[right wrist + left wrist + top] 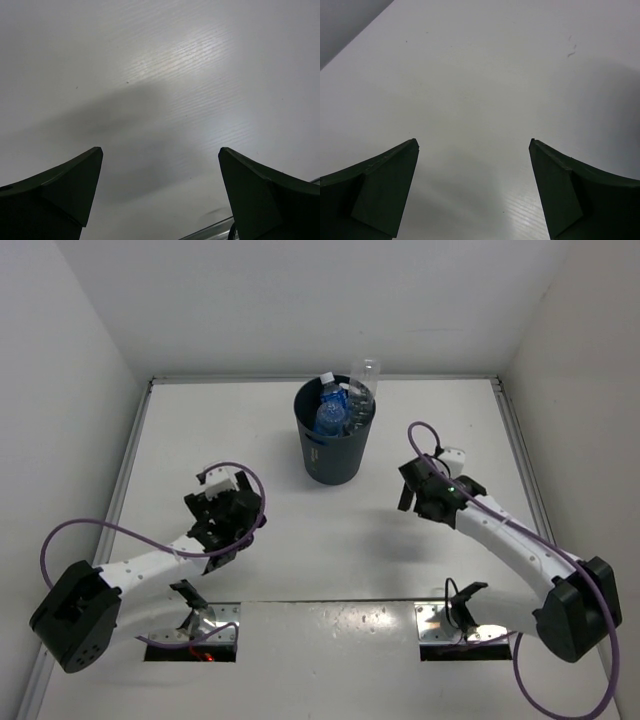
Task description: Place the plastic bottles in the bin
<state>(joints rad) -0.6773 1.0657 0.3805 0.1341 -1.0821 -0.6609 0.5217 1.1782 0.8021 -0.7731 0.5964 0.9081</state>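
Observation:
The dark bin (335, 455) stands upright at the back middle of the white table. Several plastic bottles lie inside it: one with a blue label (330, 416) and a clear one (366, 376) whose base sticks up past the rim. My left gripper (228, 520) hangs low over the table, left and nearer than the bin. It is open (473, 141), with only bare table between its fingers. My right gripper (415, 498) is to the right of the bin, also open (160, 149) and holding nothing.
White walls enclose the table on three sides, with metal rails (130, 460) along its edges. A strip of rail (215, 230) shows at the bottom of the right wrist view. Purple cables loop off both arms.

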